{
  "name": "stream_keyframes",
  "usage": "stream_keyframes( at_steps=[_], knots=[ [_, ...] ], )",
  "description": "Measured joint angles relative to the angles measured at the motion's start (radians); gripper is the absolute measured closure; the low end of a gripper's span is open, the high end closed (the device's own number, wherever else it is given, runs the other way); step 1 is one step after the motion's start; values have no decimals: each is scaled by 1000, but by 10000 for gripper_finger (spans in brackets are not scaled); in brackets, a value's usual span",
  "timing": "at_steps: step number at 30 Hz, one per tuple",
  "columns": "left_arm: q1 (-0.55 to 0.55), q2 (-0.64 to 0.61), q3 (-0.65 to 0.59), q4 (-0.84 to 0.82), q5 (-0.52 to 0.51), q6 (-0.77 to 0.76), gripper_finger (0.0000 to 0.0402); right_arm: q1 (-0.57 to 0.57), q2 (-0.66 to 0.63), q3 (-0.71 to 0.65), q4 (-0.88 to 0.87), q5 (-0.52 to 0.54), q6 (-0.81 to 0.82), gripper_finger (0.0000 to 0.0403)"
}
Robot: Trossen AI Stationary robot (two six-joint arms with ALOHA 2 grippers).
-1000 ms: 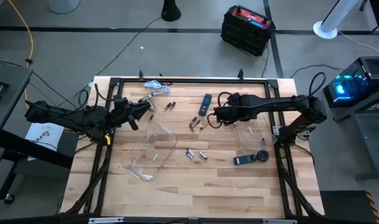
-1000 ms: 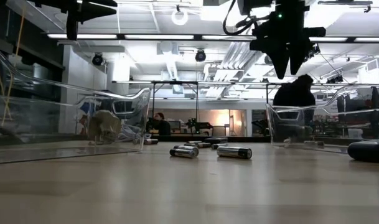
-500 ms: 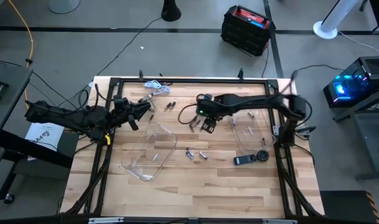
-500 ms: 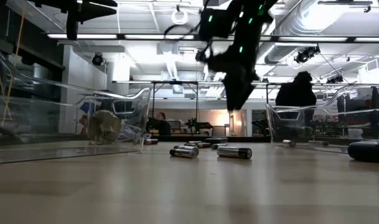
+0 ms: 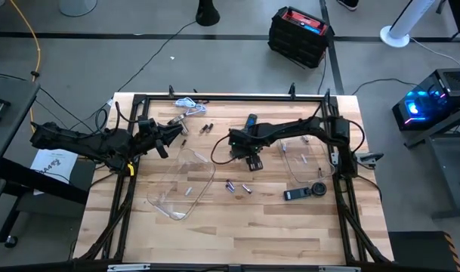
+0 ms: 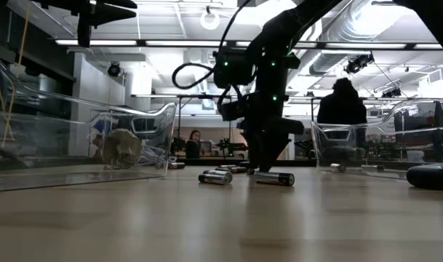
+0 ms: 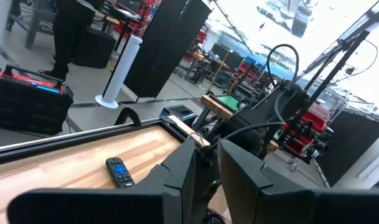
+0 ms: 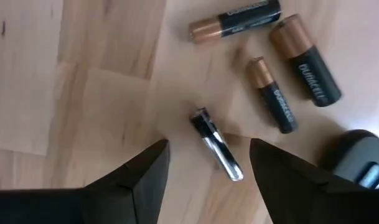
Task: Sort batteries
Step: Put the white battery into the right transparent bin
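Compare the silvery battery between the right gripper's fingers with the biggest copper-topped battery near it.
The silvery battery is slim with a shiny metallic body; the big battery is much thicker, with a black body and a broad coppery end. The silvery one lies centred between the open right gripper fingers; the big one lies off to one side, beyond them. Both lie flat on the wooden table, untouched.

Four batteries [image 8: 216, 144] were counted under the right wrist camera, two clear trays [image 5: 186, 181] on the worktop [image 5: 237, 227], and one remote [image 5: 250, 121].
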Motion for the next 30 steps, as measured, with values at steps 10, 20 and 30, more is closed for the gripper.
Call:
stream_keyframes(
  at_steps=[10, 20, 30],
  knots=[
    [0, 0, 0, -1, -25, 0, 337, -22, -47, -6, -127, -111, 227, 381],
    [0, 0, 0, -4, -28, -2, 337, -32, -446, -5, -348, 135, 532, 398],
    [0, 0, 0, -4, 25, -1, 337, 27, -876, -427, -418, 164, 1119, 400]
  ],
)
